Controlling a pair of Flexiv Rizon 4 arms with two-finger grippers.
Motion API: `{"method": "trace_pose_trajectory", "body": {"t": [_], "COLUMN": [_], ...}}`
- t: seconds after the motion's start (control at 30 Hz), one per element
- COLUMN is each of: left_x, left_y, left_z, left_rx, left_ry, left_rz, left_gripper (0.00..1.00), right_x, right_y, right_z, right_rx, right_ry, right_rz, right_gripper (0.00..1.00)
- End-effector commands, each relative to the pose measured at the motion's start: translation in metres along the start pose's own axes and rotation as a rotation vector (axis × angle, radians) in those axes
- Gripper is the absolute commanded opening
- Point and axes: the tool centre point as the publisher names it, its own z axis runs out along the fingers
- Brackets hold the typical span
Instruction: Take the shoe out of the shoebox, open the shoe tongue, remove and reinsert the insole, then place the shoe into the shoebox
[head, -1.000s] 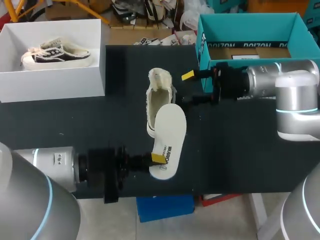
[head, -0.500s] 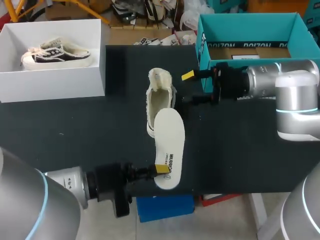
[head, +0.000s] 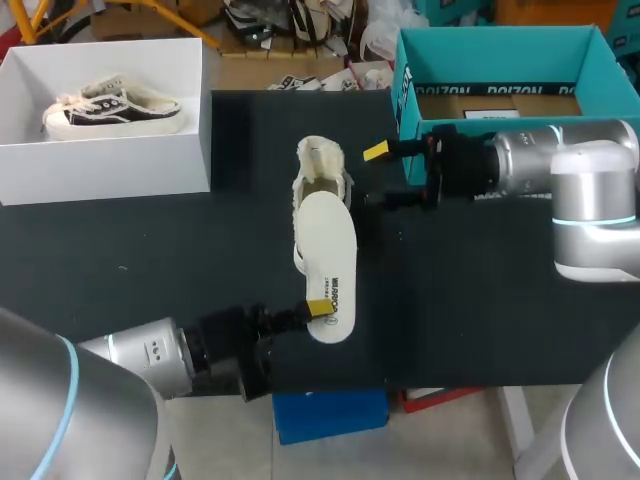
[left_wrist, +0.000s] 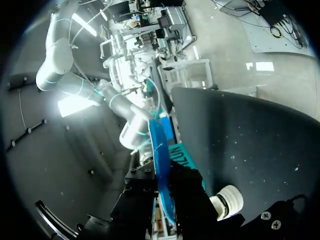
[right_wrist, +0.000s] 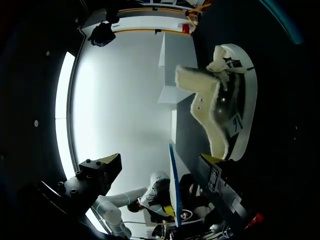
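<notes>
On the dark desk (head: 150, 260), out of its box, the cream fleece-lined shoe (head: 316, 178) lies with its long axis running away from the robot, toe apparently at the far end and heel towards the robot. Over its opening hovers the front of the white insole (head: 328, 250), nearly in line with the shoe. The insole's printed heel end juts out behind the shoe's heel, where the left pincer (head: 318, 308) is clamped narrowly on it. Beside the shoe's other flank, the right pincer (head: 375, 176) stands spread wide and grips nothing, one finger close to the shoe's side; whether it touches cannot be told. Past that pincer, near the shoe, stands the teal shoebox (head: 402, 110). The insole step looks to be in hand, probably the reinsertion. Next, the insole needs sliding toeward, brought low and flat so that it seats fully, with the shoe steadied.
</notes>
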Motion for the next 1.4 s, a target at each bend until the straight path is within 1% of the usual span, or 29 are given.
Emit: {"method": "trace_pose_trajectory", "body": {"t": [0.03,0.2,0.33,0.6,0.8,1.0,1.1,1.27,1.3,1.33,1.37,1.4], "left_x": [0.009,0.010,0.011,0.013,0.013,0.013,0.013,0.013,0.013,0.013,0.013,0.013], "left_y": [0.027,0.051,0.065,0.090,0.099,0.099,0.099,0.099,0.099,0.099,0.099,0.099], "left_z": [0.033,0.040,0.047,0.053,0.054,0.054,0.054,0.054,0.054,0.054,0.054,0.054], "left_rx": [0.014,0.005,0.007,-0.026,-0.047,-0.047,-0.047,-0.047,-0.047,-0.047,-0.047,-0.047], "left_ry": [0.012,-0.005,-0.012,-0.041,-0.057,-0.057,-0.057,-0.057,-0.057,-0.057,-0.057,-0.057], "left_rz": [0.018,0.033,0.043,0.029,0.012,0.012,0.012,0.012,0.012,0.012,0.012,0.012], "left_gripper": [0.00,0.00,0.00,0.00,0.00,0.00,0.00,0.00,0.00,0.00,0.00,0.00], "right_x": [0.000,0.000,0.000,0.000,0.000,0.000,-0.002,-0.002,-0.002,-0.002,-0.003,-0.004], "right_y": [0.000,0.000,0.000,0.000,0.000,0.000,0.004,0.010,0.010,0.010,0.009,0.008], "right_z": [0.001,0.001,0.001,0.001,0.001,0.001,0.007,0.025,0.029,0.032,0.036,0.039], "right_rx": [-0.002,-0.002,-0.002,-0.002,-0.002,-0.002,0.022,0.092,0.101,0.111,0.121,0.128], "right_ry": [-0.002,-0.002,-0.002,-0.002,-0.002,-0.002,-0.015,-0.025,-0.014,-0.015,-0.018,-0.010], "right_rz": [0.000,0.000,0.000,0.000,0.000,0.000,-0.032,-0.101,-0.112,-0.118,-0.122,-0.128], "right_gripper": [1.00,1.00,1.00,1.00,1.00,1.00,1.00,1.00,0.91,0.72,0.61,0.54]}}
